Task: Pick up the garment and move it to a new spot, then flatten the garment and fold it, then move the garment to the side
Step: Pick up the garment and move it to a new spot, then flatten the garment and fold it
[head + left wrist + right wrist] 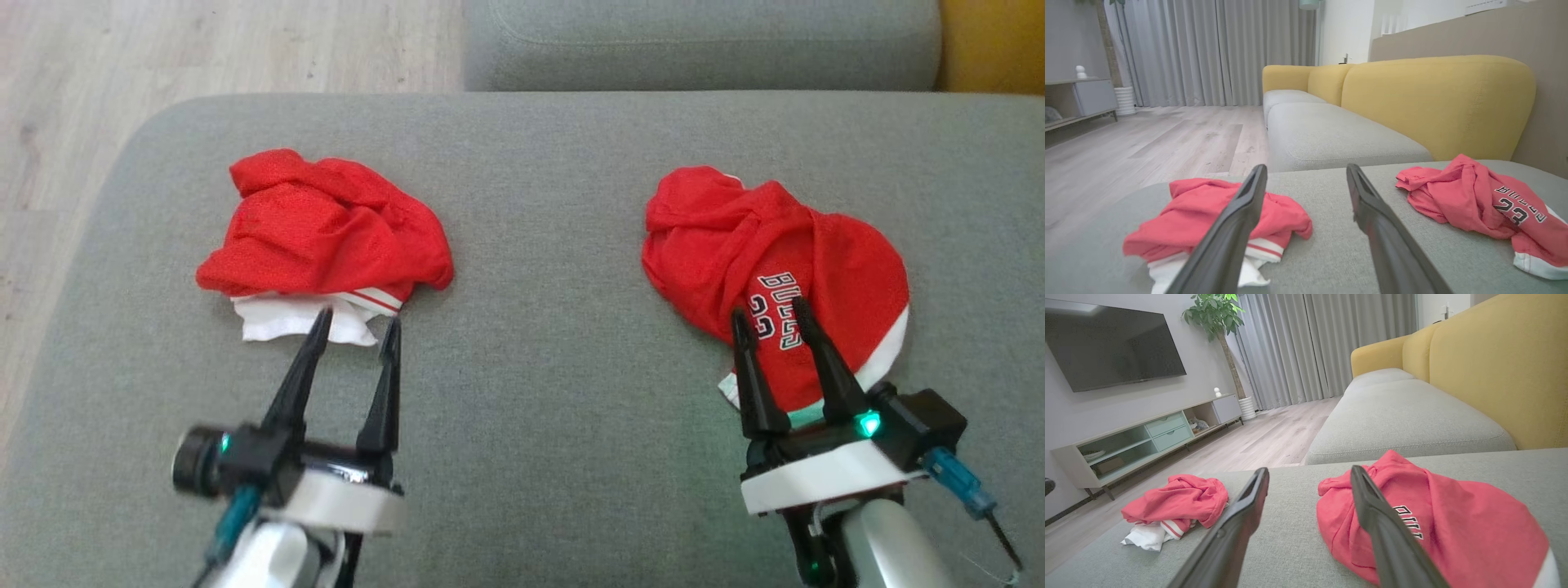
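Garment on your left: crumpled red mesh garment with a white hem (326, 229), in a heap on the left part of the wide grey fabric sofa cushion (555, 343).
Garment on your right: crumpled red jersey with white trim and dark lettering (775, 237), on the right part of the same cushion, well apart from the first heap.
Left pincer (359, 318): wide open and holding nothing. Its tips are at the near white edge of the mesh garment; whether they touch the cloth I cannot tell.
Right pincer (768, 309): open just as wide, also holding nothing. Its fingers point over the near part of the jersey, beside the lettering.
Step in hand: the approach for the first pick-up, in my judgement; neither heap is lifted yet.
How to do it well: bring the fingers down so they stand on both sides of a thick fold, not the thin hem alone. Close fully, then lift straight up before you carry sideways.
Risk: a single thin layer may slip out, or the tips may catch the cushion cover.
New spot: the bare grey area between the heaps looks roomy enough for flattening.
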`<state>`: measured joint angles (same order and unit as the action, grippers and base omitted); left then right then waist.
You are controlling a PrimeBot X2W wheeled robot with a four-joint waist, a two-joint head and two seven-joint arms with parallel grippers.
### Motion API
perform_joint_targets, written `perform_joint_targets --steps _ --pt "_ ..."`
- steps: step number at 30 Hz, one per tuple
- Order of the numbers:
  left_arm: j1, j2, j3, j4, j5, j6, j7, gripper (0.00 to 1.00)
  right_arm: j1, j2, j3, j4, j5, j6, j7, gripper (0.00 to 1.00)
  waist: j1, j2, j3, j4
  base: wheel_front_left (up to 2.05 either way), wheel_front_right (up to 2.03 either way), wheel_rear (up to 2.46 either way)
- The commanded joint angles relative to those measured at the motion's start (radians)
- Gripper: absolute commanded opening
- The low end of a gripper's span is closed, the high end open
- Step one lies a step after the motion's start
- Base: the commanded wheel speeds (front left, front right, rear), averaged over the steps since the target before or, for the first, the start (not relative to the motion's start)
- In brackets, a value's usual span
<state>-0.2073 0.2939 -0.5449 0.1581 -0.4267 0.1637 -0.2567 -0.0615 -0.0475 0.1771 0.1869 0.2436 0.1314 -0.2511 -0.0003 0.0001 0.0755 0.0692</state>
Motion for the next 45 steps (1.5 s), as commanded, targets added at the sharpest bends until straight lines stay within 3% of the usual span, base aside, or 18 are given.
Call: perform_joint_targets --steps 1,5,13,17,24,40,41,42,45 --pt "-0.017 -0.001 0.063 -0.049 0.016 0.006 -0.005 1.00 -0.012 -0.003 0.018 -0.027 -0.009 -0.001 -0.011 1.00 0.0003 -0.0001 -0.003 0.002 0.00 0.00 0.00" --pt "0.086 -0.071 0.155 -0.098 0.061 -0.021 -0.005 1.00 -0.010 -0.003 0.016 -0.024 -0.017 -0.001 -0.011 1.00 0.0003 -0.0001 -0.001 -0.002 0.00 0.00 0.00" --pt "0.099 -0.128 0.221 -0.076 0.147 -0.104 -0.005 1.00 -0.016 -0.003 0.017 -0.017 -0.037 -0.001 -0.011 1.00 0.0003 -0.0001 0.007 -0.003 0.00 0.00 0.00" --pt "0.091 -0.155 0.241 -0.055 0.173 -0.136 -0.005 1.00 -0.018 -0.003 0.018 0.087 -0.089 -0.001 -0.002 1.00 0.0003 -0.0001 0.020 0.004 0.00 0.00 0.00" --pt "0.081 -0.190 0.264 -0.026 0.206 -0.184 -0.005 1.00 -0.071 -0.003 -0.021 0.231 -0.205 -0.001 0.116 1.00 0.0003 -0.0001 0.060 0.031 0.00 0.00 0.00" --pt "0.055 -0.231 0.316 -0.001 0.242 -0.230 -0.005 1.00 -0.108 -0.003 -0.110 0.342 -0.210 -0.001 0.248 1.00 0.0003 -0.0001 0.104 0.054 0.00 0.00 0.00" --pt "0.055 -0.232 0.319 -0.001 0.244 -0.232 -0.005 1.00 -0.107 -0.003 -0.107 0.345 -0.203 -0.001 0.252 0.63 0.0003 -0.0001 0.103 0.051 0.00 0.00 0.00" --pt "0.054 -0.233 0.321 -0.001 0.246 -0.234 -0.005 1.00 -0.107 -0.003 -0.104 0.345 -0.196 -0.001 0.250 0.03 0.0003 -0.0001 0.102 0.048 0.00 0.00 0.00" --pt "0.054 -0.237 0.325 0.001 0.250 -0.239 -0.005 1.00 -0.115 -0.003 -0.087 0.332 -0.179 -0.001 0.220 0.00 0.0003 -0.0001 0.094 0.038 0.00 0.00 0.00"
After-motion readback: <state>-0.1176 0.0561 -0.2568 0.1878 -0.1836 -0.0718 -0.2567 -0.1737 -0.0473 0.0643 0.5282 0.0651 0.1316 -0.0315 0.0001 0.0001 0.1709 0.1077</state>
